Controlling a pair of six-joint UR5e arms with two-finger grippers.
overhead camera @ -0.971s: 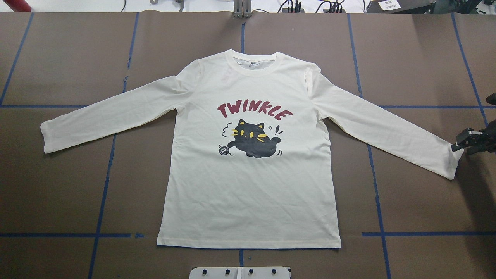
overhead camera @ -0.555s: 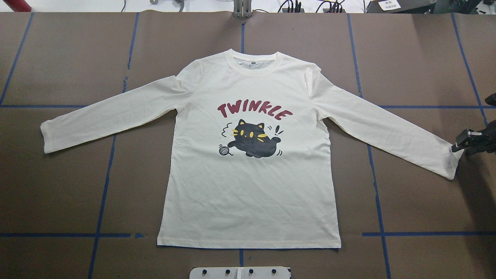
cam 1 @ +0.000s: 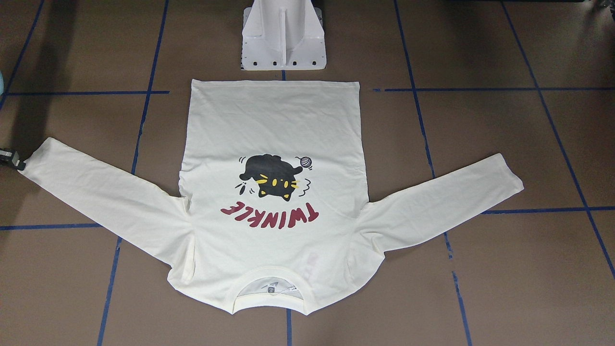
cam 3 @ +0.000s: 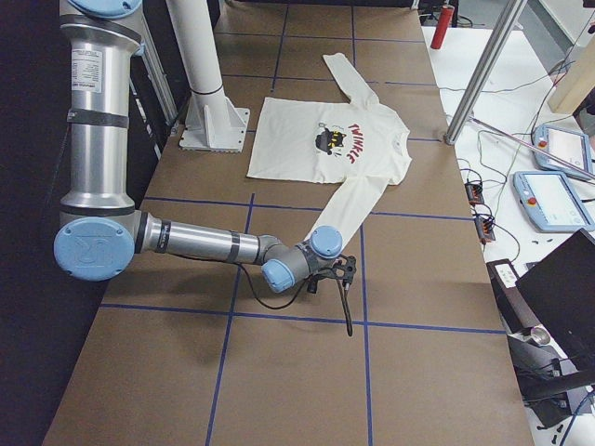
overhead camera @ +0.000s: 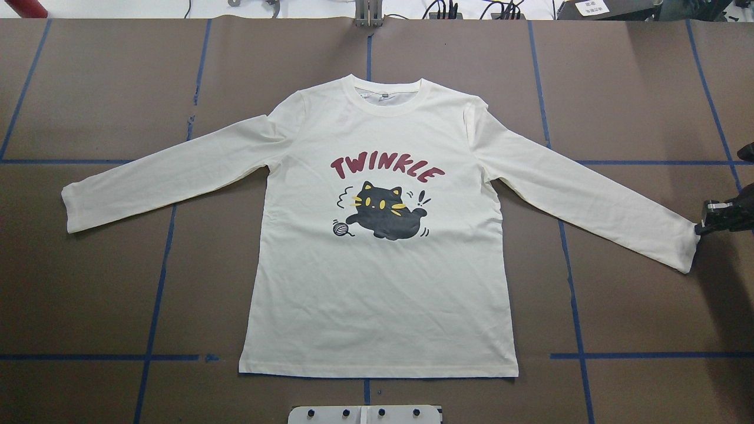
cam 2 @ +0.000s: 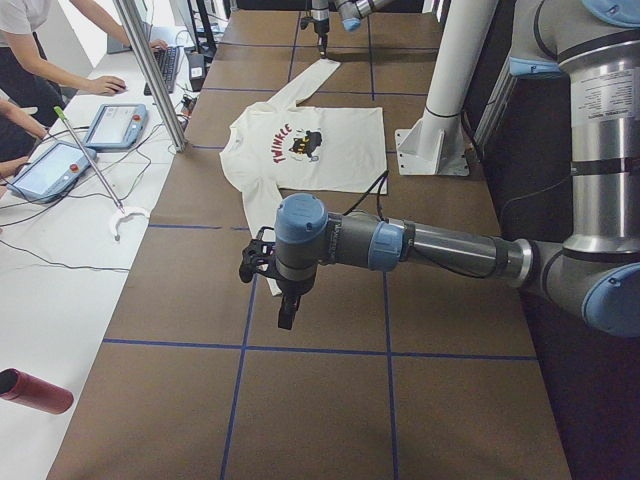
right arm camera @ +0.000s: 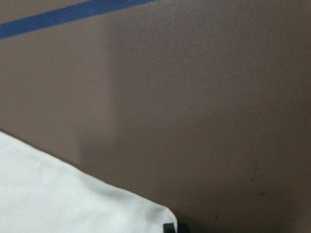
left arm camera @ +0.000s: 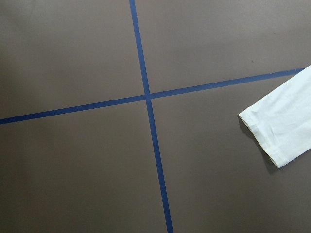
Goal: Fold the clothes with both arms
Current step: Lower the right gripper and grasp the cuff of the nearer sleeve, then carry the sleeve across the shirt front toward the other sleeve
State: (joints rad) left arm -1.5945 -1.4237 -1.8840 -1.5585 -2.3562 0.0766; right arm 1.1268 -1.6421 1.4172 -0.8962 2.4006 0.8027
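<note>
The cream T-shirt (overhead camera: 383, 294) lies flat and print up, collar away from the robot, both long sleeves spread sideways. My right gripper (overhead camera: 701, 228) sits low at the tip of the right sleeve cuff (overhead camera: 686, 241). Its fingers look closed on the cuff's corner. In the right wrist view the cuff (right arm camera: 73, 194) ends right at a dark fingertip (right arm camera: 170, 227). The front-facing view shows that gripper (cam 1: 19, 163) touching the cuff. My left gripper (cam 2: 255, 268) hovers above the table beyond the left sleeve cuff (left arm camera: 277, 131). I cannot tell whether it is open or shut.
The brown table carries a grid of blue tape lines (overhead camera: 159, 265). The white pedestal base (cam 1: 283, 48) stands just behind the shirt's hem. A side bench holds tablets (cam 2: 110, 125), a red bottle (cam 2: 35, 390) and people's hands; a metal post (cam 2: 150, 70) stands at the table's far edge.
The right gripper's fingertip at the cuff has shifted a little to the right while its body stayed put, as if the fingers had closed. The shirt has stayed flat.
</note>
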